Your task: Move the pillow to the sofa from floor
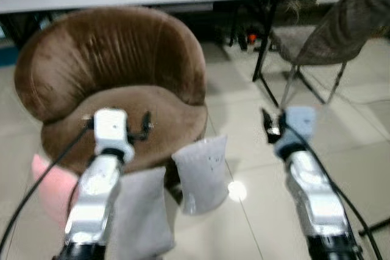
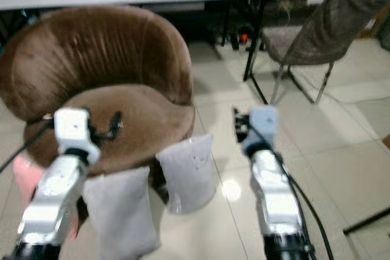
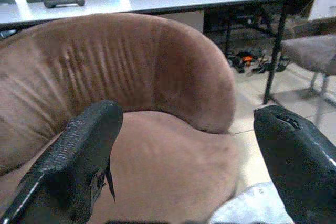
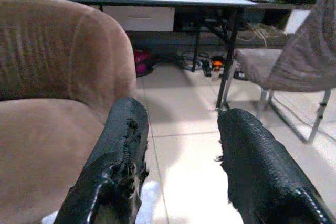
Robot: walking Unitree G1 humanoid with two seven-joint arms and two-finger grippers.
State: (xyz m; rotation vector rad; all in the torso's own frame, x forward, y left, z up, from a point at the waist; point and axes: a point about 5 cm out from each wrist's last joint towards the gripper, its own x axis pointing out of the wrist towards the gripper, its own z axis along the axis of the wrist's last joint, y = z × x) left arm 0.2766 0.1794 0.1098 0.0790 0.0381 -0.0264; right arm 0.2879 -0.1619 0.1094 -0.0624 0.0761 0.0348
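Approach step: the white pillow (image 1: 201, 173) leans on the floor (image 1: 256, 211) against the brown sofa (image 1: 116, 89). Both the left gripper (image 3: 184, 150) and right gripper (image 4: 181, 156) hover open; next, they should descend around it.

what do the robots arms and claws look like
Both arms are silver metal tubes. The left arm ends in a boxy white wrist housing, the right arm in a pale blue-grey one, and a black cable runs along each. Each claw has two thick, black, rough-textured fingers, frayed at the edges on the right.
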